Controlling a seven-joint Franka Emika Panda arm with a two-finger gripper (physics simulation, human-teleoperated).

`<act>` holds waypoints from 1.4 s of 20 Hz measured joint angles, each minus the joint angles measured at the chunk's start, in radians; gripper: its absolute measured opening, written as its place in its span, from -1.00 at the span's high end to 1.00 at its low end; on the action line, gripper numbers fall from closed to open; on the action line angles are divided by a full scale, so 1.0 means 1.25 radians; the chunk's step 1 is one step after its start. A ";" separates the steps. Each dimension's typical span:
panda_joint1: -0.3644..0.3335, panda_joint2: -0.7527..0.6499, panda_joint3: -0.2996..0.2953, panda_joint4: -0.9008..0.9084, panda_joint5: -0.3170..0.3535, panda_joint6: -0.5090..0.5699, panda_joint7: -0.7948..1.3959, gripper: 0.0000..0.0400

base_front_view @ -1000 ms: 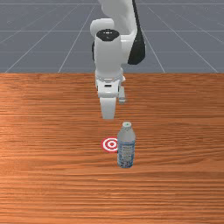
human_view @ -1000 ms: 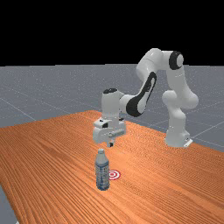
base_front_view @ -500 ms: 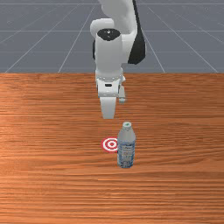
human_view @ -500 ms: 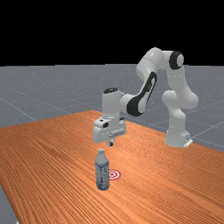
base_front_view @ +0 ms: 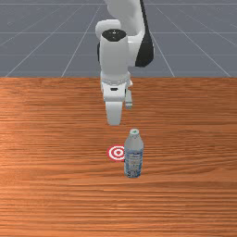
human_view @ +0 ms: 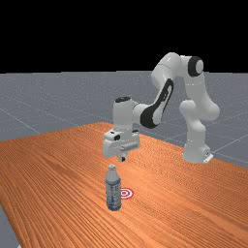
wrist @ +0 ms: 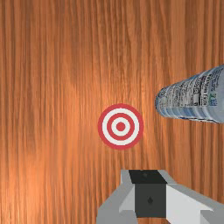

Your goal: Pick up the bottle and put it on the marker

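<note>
"Wrist view first: what are your fingers (wrist: 148, 176) doing?"

"They're clenched together with nothing between them. Since a moment ago my arm (human_view: 167, 68) has risen only a trace."

"And the bottle?"

"The blue-labelled bottle (base_front_view: 133, 157) hasn't shifted. It stands upright on the worktop (base_front_view: 55, 194), below my fingers and apart from them."

"Near its goal?"

"Just beside it. The red-and-white bullseye marker (wrist: 120, 127) lies on the front view's left of the bottle, and I can see wood between them from above."

"So what does that change mean?"

"No real progress, I'd judge. I'm at the start: I should spread my fingers, line up over the bottle and come down around it. Descending clenched could knock it over."

"Anything inside it?"

"I can't tell whether it's full or empty, so I'd grip its body firmly and lift it level."
</note>
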State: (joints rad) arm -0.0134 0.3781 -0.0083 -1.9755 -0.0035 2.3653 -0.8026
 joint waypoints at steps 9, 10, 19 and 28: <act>0.000 -0.053 0.000 0.083 0.000 -0.176 -0.003 1.00; 0.002 0.078 0.000 0.321 -0.002 -0.440 -0.005 0.21; -0.003 -0.053 0.004 0.046 0.010 -0.111 -0.008 -0.99; -0.003 -0.098 0.004 0.044 0.013 -0.127 -0.003 -1.00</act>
State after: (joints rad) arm -0.0175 0.2553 -0.0039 -1.9211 0.0128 2.2060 -0.8060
